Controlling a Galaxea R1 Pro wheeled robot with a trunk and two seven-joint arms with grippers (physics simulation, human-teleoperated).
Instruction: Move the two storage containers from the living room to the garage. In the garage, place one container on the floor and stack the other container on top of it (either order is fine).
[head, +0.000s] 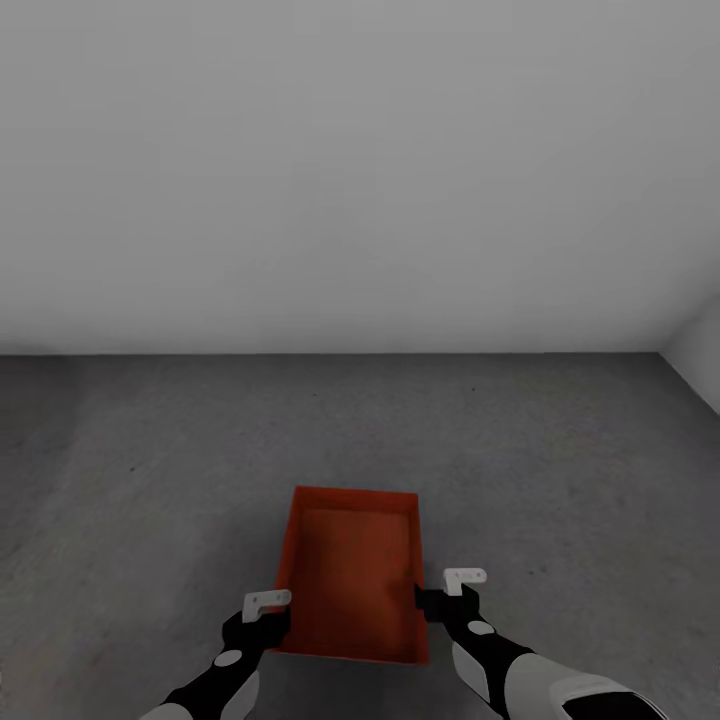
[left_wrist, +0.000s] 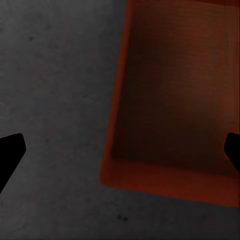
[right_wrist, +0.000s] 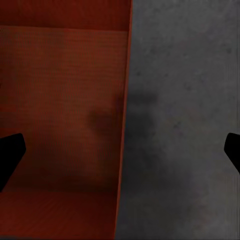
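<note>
L gripper (head: 268, 612) sits at the box's (head: 352, 570) left wall, near corner, jaws wide apart. In the L wrist view both fingertips (left_wrist: 10, 155) show as dark wedges far apart, with the box wall (left_wrist: 116, 125) between them but nothing pinched. So L is released, straddling the wall.

R gripper (head: 447, 592) is the same story on the other side: parked at the right wall, about 3 o'clock off the box centre. In the R wrist view its tips (right_wrist: 10, 156) are spread, the rim (right_wrist: 125, 115) running between them, red inside on one side, grey floor (right_wrist: 185, 120) on the other. Open too, not gripping.

The box is open-top, red-orange and empty, resting flat on the concrete floor (head: 150, 450), dead ahead at 12 o'clock from the robot and close in. I can't tell for sure if it's fully settled or a hair off the ground, but it looks down. The white wall (head: 360, 170) lies beyond at 12, well apart, with a corner off at 2 o'clock.

Progress: this looks like the garage, with box no. 1 delivered to the floor, so roughly half done by my read. Only one box is in sight and nothing is stacked on it. Left to do, I'd say: back the arms off, fetch box no. 2 from the living rm and set it on top of this one.
</note>
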